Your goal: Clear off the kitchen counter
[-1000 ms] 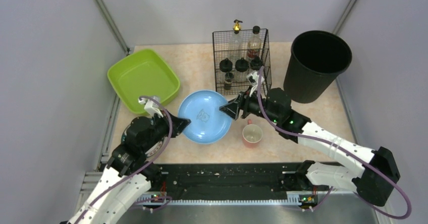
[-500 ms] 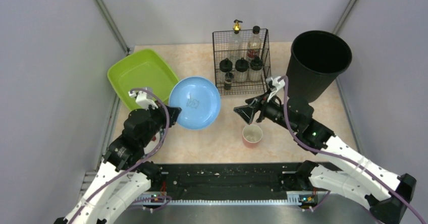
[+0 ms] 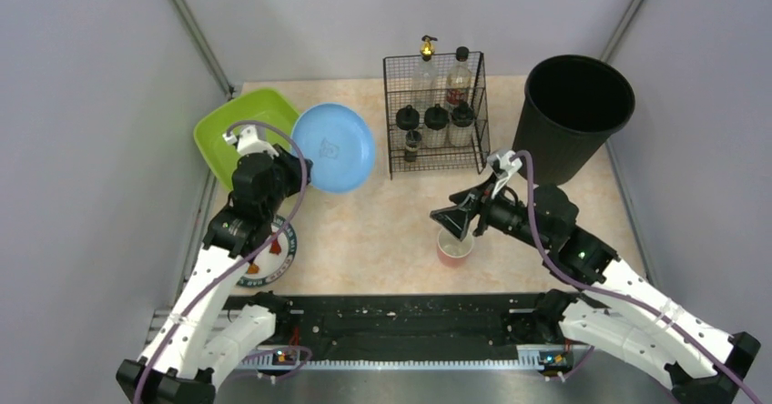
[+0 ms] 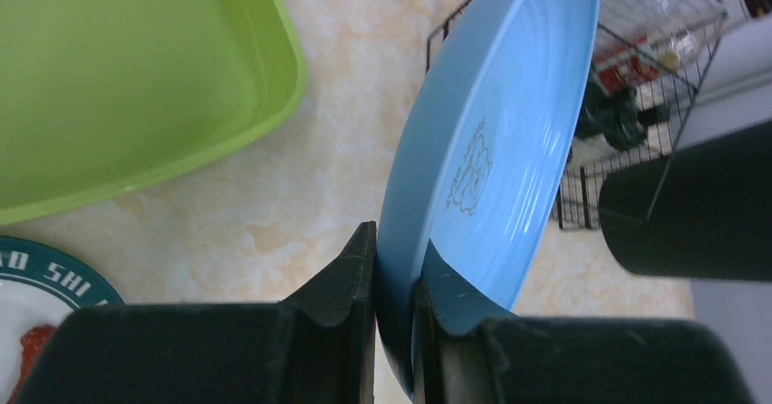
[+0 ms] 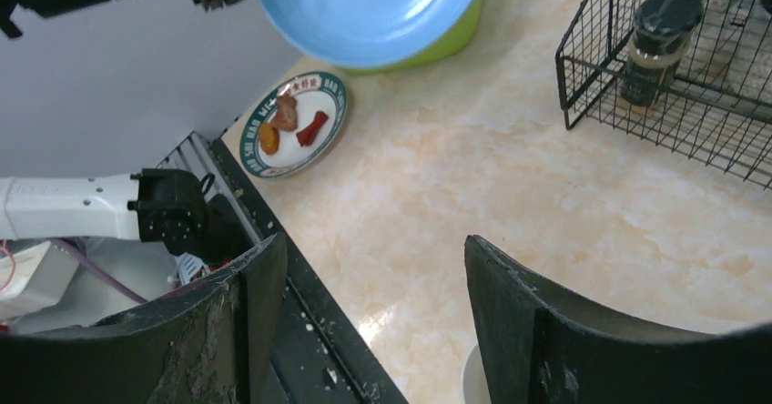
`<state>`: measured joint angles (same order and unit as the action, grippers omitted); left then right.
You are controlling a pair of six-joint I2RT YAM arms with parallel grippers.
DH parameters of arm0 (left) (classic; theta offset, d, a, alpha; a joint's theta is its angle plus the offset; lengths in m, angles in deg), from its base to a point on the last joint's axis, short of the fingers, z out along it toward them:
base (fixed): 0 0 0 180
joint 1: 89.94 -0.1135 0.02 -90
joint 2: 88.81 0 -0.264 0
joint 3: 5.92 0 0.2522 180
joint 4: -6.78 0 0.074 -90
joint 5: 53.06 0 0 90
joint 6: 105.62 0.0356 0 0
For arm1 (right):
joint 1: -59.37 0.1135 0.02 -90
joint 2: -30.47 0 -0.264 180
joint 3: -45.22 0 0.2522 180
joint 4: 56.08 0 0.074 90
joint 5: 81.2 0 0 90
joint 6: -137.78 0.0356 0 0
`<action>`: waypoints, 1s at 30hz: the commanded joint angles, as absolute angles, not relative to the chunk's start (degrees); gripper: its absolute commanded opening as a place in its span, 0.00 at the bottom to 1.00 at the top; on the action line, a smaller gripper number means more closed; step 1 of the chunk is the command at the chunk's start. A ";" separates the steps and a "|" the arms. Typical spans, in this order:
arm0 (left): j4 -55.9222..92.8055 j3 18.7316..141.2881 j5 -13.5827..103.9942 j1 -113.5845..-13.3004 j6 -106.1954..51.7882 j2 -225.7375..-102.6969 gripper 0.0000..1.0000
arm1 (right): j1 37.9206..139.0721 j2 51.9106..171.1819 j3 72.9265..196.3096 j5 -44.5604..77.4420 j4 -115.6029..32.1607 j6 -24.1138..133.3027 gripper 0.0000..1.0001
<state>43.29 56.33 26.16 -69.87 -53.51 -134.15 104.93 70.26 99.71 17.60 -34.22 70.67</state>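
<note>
The kitchen counter (image 3: 364, 231) is a beige-pink mottled tabletop. My left gripper (image 3: 305, 169) is shut on the rim of a blue plate (image 3: 338, 146) and holds it tilted in the air beside the lime-green tub (image 3: 244, 124). In the left wrist view the plate (image 4: 496, 140) stands edge-on between my fingers (image 4: 350, 281). My right gripper (image 3: 453, 219) is open and empty, just above a pink cup (image 3: 454, 250). The cup's white rim (image 5: 473, 381) shows beside the right finger (image 5: 510, 304). A green-rimmed plate with food scraps (image 3: 278, 260) lies at the front left.
A black wire rack (image 3: 435, 113) with bottles stands at the back. A black bin (image 3: 570, 116) stands at the back right. A black rail strip (image 3: 410, 318) runs along the near edge. The food plate also shows in the right wrist view (image 5: 294, 124).
My left gripper has lifted the blue plate and carried it back and left toward the green tub, uncovering the food plate. My right gripper has opened a little wider and moved to above the cup.
</note>
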 commanded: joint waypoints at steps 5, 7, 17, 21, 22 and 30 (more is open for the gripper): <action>29.90 60.40 30.28 -81.82 -58.80 -141.17 0.00 | 105.43 66.37 96.46 22.40 -33.06 70.71 0.70; 28.66 60.40 30.13 -84.46 -59.57 -142.60 0.00 | 105.43 65.10 95.67 22.19 -32.84 70.54 0.70; 26.10 60.30 25.41 -97.51 -62.50 -149.85 0.00 | 105.47 62.15 94.55 22.49 -31.55 69.68 0.70; 25.05 60.51 23.94 -100.74 -62.84 -153.77 0.00 | 105.44 61.93 94.02 22.52 -31.27 69.65 0.70; 24.77 60.58 23.49 -101.37 -62.87 -154.76 0.00 | 105.43 61.80 93.91 22.51 -31.17 69.62 0.70; 23.03 60.68 21.16 -104.46 -61.87 -162.75 0.00 | 105.47 61.86 93.25 22.17 -30.83 68.92 0.70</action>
<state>28.88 58.12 22.77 -103.18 -61.97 -160.23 104.95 62.39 93.90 22.01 -30.33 70.11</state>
